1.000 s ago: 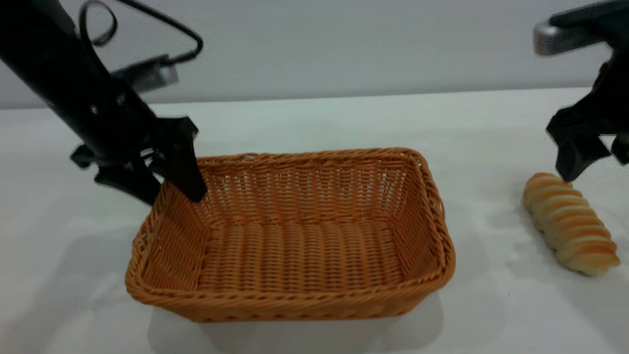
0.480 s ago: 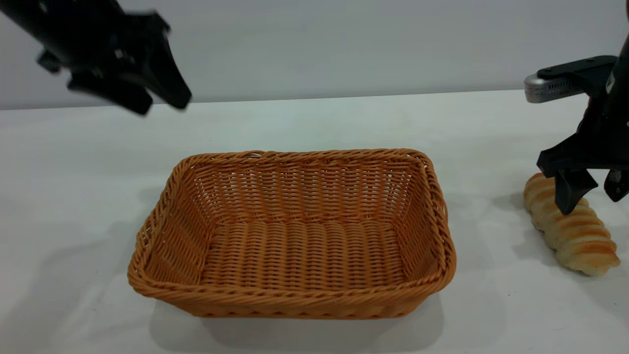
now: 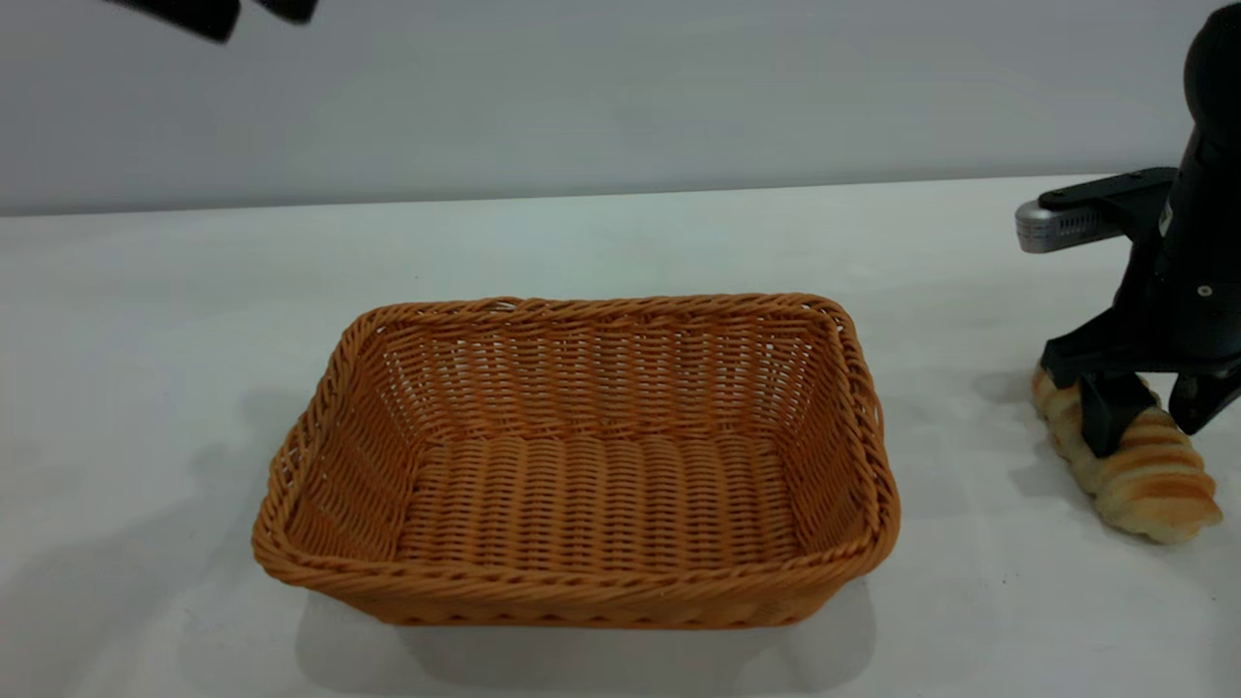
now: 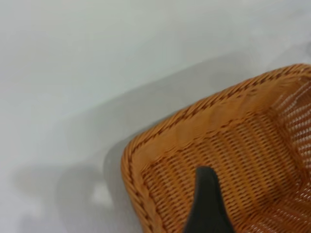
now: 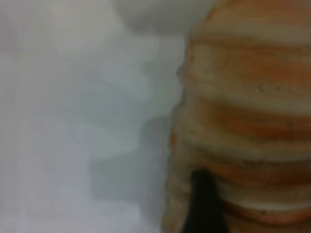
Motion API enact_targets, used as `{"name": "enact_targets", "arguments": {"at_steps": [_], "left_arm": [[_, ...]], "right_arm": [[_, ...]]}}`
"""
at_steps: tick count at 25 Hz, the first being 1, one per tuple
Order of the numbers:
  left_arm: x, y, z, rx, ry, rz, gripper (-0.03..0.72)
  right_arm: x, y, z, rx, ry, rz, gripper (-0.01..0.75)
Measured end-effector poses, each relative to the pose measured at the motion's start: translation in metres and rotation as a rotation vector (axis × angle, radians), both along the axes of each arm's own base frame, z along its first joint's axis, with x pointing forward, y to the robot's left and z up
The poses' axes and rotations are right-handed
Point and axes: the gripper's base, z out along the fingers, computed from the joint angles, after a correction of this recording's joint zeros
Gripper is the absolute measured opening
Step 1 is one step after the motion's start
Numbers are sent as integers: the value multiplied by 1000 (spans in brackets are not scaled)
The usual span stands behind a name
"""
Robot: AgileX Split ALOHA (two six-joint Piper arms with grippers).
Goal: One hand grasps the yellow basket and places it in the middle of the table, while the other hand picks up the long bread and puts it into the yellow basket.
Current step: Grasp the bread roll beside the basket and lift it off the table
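Note:
The yellow basket (image 3: 582, 586) stands empty in the middle of the white table (image 3: 620, 242); one corner of it shows in the left wrist view (image 4: 194, 124). My left gripper (image 3: 250, 10) is open and empty, high above the basket's far left corner, with only its fingertips in the exterior view. The long bread (image 3: 1154, 485) lies on the table at the far right and fills the right wrist view (image 5: 248, 97). My right gripper (image 3: 1144, 438) is open and low, with one finger on each side of the bread near its middle.
Bare white tabletop lies between the basket and the bread and all round the basket. A plain grey wall runs behind the table's far edge. Nothing else stands on the table.
My left gripper rose up and away from the basket's far left rim. My right gripper came down until its fingers straddle the bread. The basket and bread stayed put.

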Motion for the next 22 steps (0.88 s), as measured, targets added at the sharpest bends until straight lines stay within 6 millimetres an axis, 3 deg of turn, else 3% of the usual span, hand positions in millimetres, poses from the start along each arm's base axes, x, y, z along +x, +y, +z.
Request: {"name": "enact_targets", "arguments": {"at_steps": [5, 11, 17, 22], "left_arm": [[-5, -2, 6, -33, 7, -3, 584], [-6, -2, 5, -37, 17, -7, 584], [-6, -2, 5, -34, 16, -14, 584], [-6, -2, 5, -29, 12, -23, 584]], "right_arm": [[0, -3, -10, -3, 25, -8, 474], [3, -3, -10, -8, 51, -19, 94], [1, -9, 0, -57, 145, -28, 82], [3, -7, 52, -36, 53, -33, 82]]}}
